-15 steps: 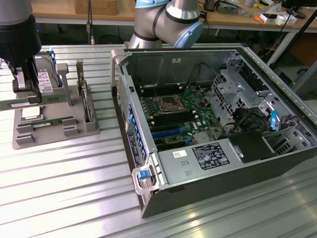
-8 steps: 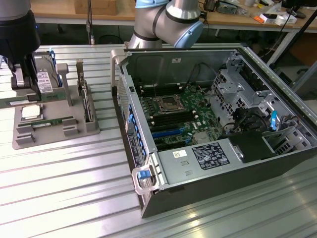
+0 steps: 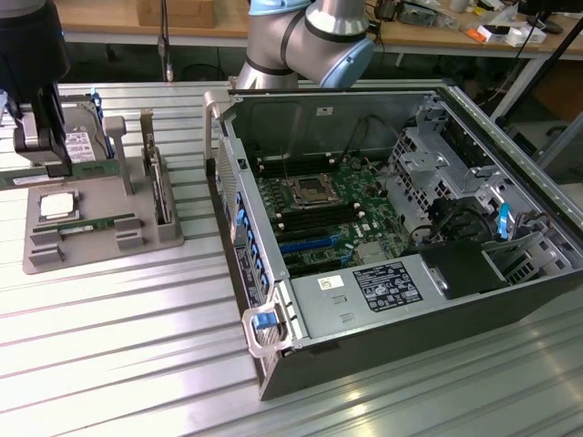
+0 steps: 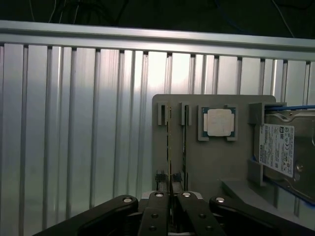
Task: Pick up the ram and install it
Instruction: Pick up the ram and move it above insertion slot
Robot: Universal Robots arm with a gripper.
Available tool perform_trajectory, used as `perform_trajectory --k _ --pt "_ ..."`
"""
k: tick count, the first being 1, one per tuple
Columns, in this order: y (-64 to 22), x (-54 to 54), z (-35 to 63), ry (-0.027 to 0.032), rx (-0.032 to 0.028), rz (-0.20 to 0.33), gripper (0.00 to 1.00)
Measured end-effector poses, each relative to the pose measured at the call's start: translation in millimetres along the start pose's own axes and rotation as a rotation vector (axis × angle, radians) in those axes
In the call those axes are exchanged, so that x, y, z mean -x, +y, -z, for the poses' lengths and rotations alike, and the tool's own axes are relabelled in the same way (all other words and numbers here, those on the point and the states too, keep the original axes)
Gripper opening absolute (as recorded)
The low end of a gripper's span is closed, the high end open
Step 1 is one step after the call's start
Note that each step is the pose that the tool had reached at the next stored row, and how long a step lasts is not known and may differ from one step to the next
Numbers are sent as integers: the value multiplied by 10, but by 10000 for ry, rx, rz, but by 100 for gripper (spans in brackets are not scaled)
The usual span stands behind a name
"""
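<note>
The ram [image 3: 96,222] is a thin green stick held above the grey fixture [image 3: 100,250] on the exterior view's left. In the wrist view the ram [image 4: 169,142] shows edge-on, running straight away from my fingertips. My gripper [image 3: 44,155] hangs above the back of the fixture, holding the ram. Seen from the wrist, the gripper [image 4: 169,184] has its black fingers [image 4: 158,189] close together, shut, with the ram held between them. The open computer case [image 3: 273,364] lies to the exterior view's right, its motherboard [image 3: 319,205] and memory slots [image 3: 314,244] exposed.
The fixture carries a square silver processor chip [image 4: 218,122] and a silver hard drive with a white label [image 4: 278,147]. A ribbed aluminium table [image 3: 118,355] stretches around everything. The arm's joints [image 3: 310,36] stand behind the case. A cluttered workbench [image 3: 437,27] runs along the back.
</note>
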State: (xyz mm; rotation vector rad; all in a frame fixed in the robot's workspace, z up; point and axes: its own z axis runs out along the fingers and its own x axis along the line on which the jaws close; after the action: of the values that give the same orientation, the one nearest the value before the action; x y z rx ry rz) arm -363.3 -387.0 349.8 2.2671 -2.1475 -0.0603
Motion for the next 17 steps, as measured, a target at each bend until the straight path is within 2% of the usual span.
perform_trajectory --k 10,17 --pt "7 3 169 1 2 -1 13" --pt "10 4 246 1 1 0 13"
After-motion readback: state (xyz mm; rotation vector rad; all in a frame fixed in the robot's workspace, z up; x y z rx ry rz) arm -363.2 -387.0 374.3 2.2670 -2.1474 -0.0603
